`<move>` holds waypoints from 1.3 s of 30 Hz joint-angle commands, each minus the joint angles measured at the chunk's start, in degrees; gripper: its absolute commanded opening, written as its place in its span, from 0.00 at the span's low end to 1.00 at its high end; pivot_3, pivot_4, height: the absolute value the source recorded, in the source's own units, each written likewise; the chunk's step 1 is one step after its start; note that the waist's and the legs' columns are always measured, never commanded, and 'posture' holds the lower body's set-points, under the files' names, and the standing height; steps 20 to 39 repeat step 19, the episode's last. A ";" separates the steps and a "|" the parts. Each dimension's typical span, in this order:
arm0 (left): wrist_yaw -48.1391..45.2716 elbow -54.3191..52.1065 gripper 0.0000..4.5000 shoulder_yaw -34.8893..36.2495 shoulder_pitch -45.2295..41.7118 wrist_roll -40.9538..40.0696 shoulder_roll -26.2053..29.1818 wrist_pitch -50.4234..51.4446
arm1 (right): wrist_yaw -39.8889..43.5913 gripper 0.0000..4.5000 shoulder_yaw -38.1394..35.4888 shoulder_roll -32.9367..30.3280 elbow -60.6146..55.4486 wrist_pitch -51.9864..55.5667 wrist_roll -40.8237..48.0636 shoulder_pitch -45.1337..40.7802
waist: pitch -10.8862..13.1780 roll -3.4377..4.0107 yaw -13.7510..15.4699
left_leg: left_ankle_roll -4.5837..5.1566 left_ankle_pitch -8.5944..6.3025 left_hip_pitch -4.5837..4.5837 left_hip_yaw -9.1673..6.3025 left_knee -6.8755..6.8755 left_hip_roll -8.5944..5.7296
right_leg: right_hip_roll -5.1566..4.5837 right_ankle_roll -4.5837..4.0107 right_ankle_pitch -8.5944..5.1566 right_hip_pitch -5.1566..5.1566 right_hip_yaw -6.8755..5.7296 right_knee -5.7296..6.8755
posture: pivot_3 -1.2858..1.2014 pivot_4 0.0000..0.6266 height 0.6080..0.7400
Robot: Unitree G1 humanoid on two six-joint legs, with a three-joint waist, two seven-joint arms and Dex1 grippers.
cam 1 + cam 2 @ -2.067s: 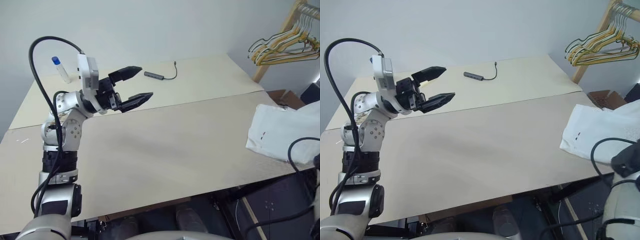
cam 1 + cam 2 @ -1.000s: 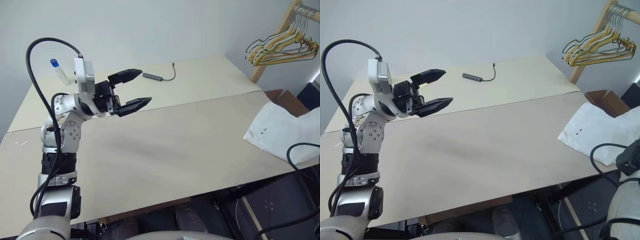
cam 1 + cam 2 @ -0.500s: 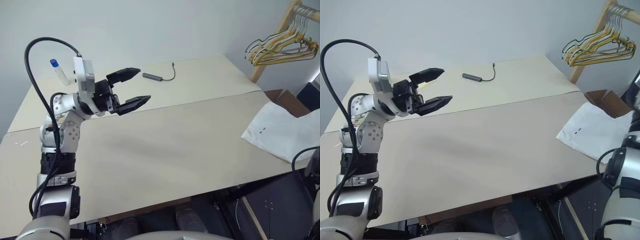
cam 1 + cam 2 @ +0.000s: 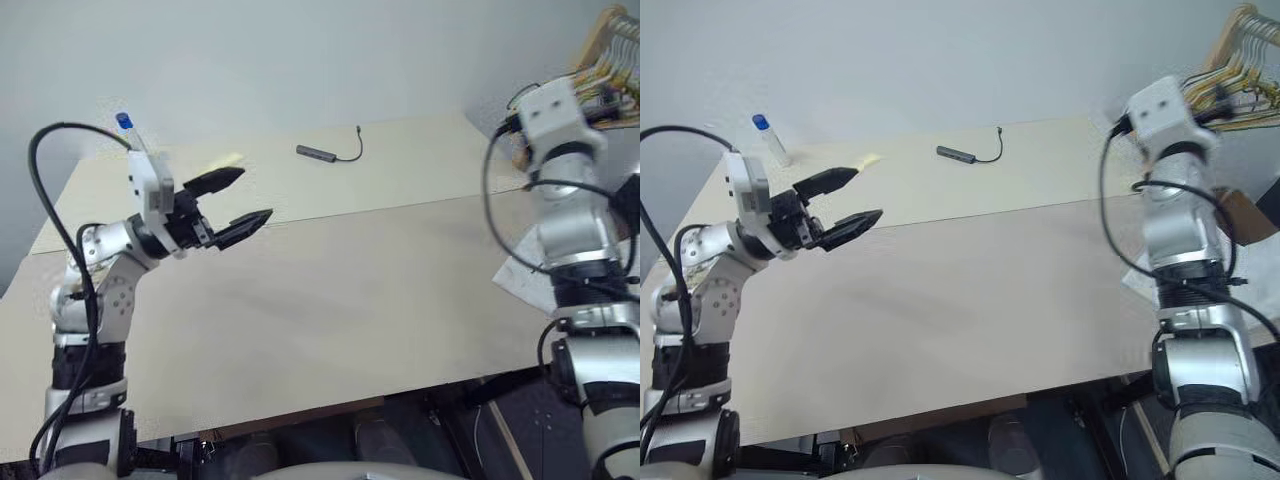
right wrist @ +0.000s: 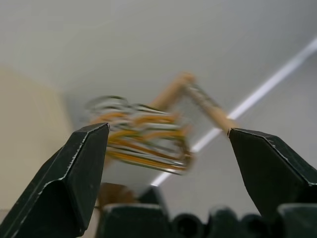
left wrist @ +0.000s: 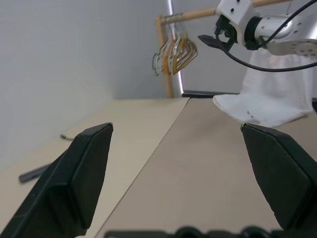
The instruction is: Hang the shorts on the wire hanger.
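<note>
Shorts (image 6: 270, 99) lie at the counter's (image 4: 330, 290) three o'clock edge; left claw (image 4: 236, 200) and right claw (image 6: 214, 41) both gape empty.

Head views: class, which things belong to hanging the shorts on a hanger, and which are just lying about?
For the job: shorts at the table's right edge; open left gripper; open right gripper, facing the bunch of hangers on the wooden rail, probably to fetch one.
Lying about: dark adapter with cable; blue-capped tube; yellowish scrap.
</note>
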 commanded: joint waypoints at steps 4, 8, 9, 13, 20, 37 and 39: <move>3.00 -7.26 1.00 3.29 7.42 -0.68 3.01 2.43 | 20.22 0.99 -2.94 2.75 -12.79 11.41 13.41 5.57 | 0.02 -0.05 3.52 | 0.00 0.00 -0.03 -0.44 0.00 -0.06 | 0.00 -0.01 0.00 -0.03 -0.07 0.07 | 0.56 0.00 1.00; 5.13 -10.44 1.00 3.62 12.08 -0.68 2.31 2.68 | 29.97 0.99 3.37 -1.09 -15.61 12.10 12.18 8.53 | 0.05 -0.10 7.10 | -0.01 0.00 -0.04 -0.41 0.01 -0.09 | -0.01 -0.03 0.00 -0.05 -0.17 0.08 | 0.57 0.00 1.00; 5.63 -11.19 1.00 3.45 13.36 -0.52 2.09 2.66 | 32.21 0.99 5.44 -2.07 -16.10 11.66 11.37 8.95 | 0.05 -0.10 7.68 | -0.01 0.00 -0.04 -0.31 0.01 -0.09 | -0.01 -0.04 0.00 -0.04 -0.20 0.08 | 0.57 0.00 1.00; 6.80 -12.65 1.00 2.50 15.85 0.66 2.13 2.02 | 36.24 0.99 8.98 -3.18 -17.13 12.09 10.15 9.43 | 0.08 -0.20 9.47 | -0.01 0.00 -0.03 0.00 0.01 -0.06 | 0.03 -0.09 0.00 -0.06 -0.22 0.08 | 0.57 0.00 1.00; 7.19 -11.02 1.00 1.72 14.41 0.45 2.18 2.69 | 36.52 0.99 11.13 -2.37 -17.72 12.93 7.37 10.05 | 0.11 -0.32 10.53 | -0.02 0.00 -0.07 0.08 0.01 -0.06 | 0.04 -0.10 0.01 -0.09 -0.21 0.03 | 0.57 0.00 1.00; 7.19 -11.02 1.00 1.72 14.41 0.45 2.18 2.69 | 36.52 0.99 11.13 -2.37 -17.72 12.93 7.37 10.05 | 0.11 -0.32 10.53 | -0.02 0.00 -0.07 0.08 0.01 -0.06 | 0.04 -0.10 0.01 -0.09 -0.21 0.03 | 0.57 0.00 1.00; 7.19 -11.02 1.00 1.72 14.41 0.45 2.18 2.69 | 36.52 0.99 11.13 -2.37 -17.72 12.93 7.37 10.05 | 0.11 -0.32 10.53 | -0.02 0.00 -0.07 0.08 0.01 -0.06 | 0.04 -0.10 0.01 -0.09 -0.21 0.03 | 0.57 0.00 1.00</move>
